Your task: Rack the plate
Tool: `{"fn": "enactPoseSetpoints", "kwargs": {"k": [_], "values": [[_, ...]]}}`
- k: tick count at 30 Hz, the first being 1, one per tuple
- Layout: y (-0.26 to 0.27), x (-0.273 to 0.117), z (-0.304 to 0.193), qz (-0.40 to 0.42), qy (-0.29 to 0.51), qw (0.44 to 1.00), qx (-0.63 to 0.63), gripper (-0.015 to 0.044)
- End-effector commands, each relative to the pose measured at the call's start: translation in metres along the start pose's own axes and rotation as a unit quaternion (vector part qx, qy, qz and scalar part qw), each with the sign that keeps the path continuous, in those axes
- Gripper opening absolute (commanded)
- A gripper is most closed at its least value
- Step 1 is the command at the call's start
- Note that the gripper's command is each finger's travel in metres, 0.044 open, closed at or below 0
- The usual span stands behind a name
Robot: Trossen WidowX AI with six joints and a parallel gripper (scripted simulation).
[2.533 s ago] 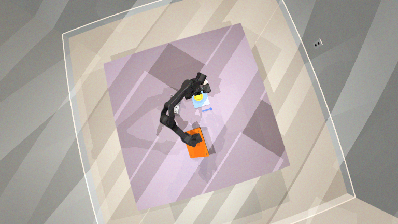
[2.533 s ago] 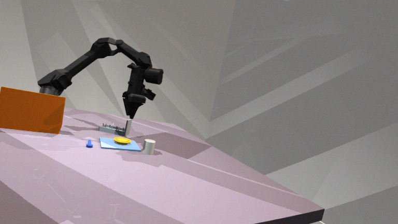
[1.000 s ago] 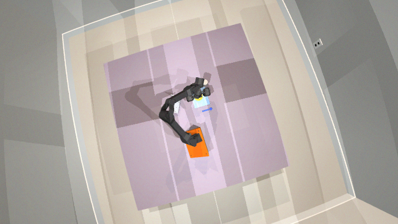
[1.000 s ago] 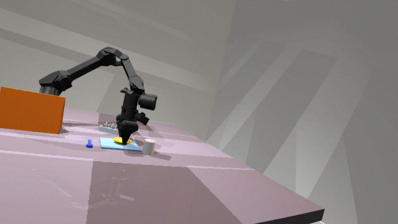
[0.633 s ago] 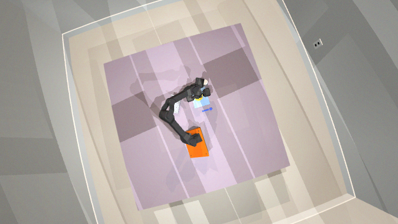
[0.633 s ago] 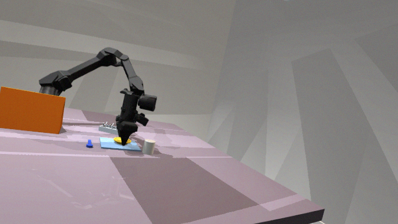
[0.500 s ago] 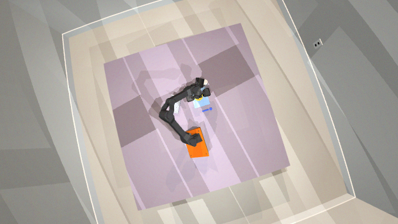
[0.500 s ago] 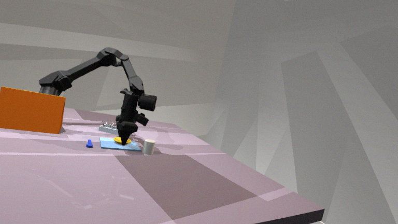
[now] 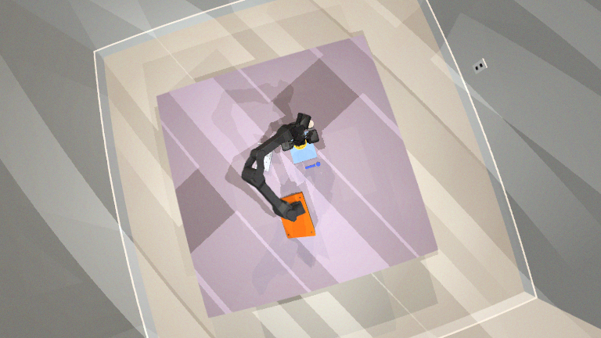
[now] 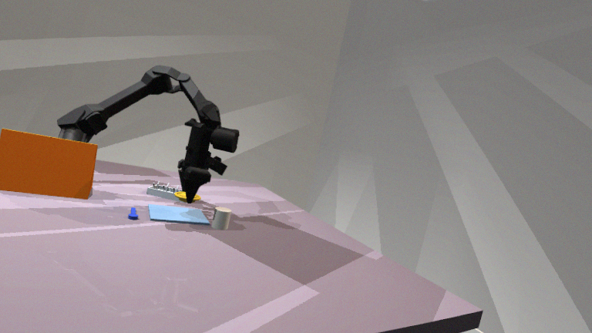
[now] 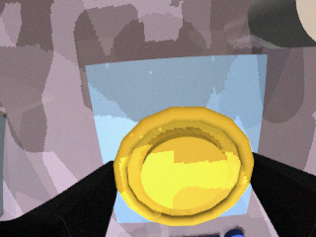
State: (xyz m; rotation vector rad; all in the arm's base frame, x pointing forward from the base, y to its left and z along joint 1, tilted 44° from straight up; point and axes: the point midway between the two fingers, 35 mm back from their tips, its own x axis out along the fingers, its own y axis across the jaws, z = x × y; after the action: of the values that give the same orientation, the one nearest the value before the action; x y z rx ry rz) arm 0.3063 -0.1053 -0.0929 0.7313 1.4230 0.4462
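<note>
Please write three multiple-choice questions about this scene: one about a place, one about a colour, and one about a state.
1. Where is the plate?
A. held above the light blue mat
B. in the dish rack
C. on the orange block

2. What colour is the small tool beside the mat?
A. red
B. blue
C. green

3. What is the state of the gripper?
A. open above the beige cylinder
B. shut on nothing
C. shut on the plate

Answers: 1 A, the mat shows beneath the plate. 2 B, it appears blue in every view. 3 C, a finger stands at each side of the rim.

Round yellow plate (image 11: pixel 185 161) flat, gripped at opposite rims.
</note>
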Motion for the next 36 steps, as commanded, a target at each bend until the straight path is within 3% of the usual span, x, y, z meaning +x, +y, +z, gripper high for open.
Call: {"fn": "enactPoseSetpoints", "kwargs": {"k": [1,18,28,36], "values": [[-0.002,-0.024,0.004,-0.004,-0.002,1.000,-0.003,0.0000],[-0.005,-0.106,0.007,-0.004,-0.001,1.000,-0.004,0.0000],[-0.004,-0.134,0.007,-0.002,0.000,1.000,-0.001,0.0000],[0.032,-0.141,0.004,-0.010,-0.002,0.993,0.120,0.0000]]}}
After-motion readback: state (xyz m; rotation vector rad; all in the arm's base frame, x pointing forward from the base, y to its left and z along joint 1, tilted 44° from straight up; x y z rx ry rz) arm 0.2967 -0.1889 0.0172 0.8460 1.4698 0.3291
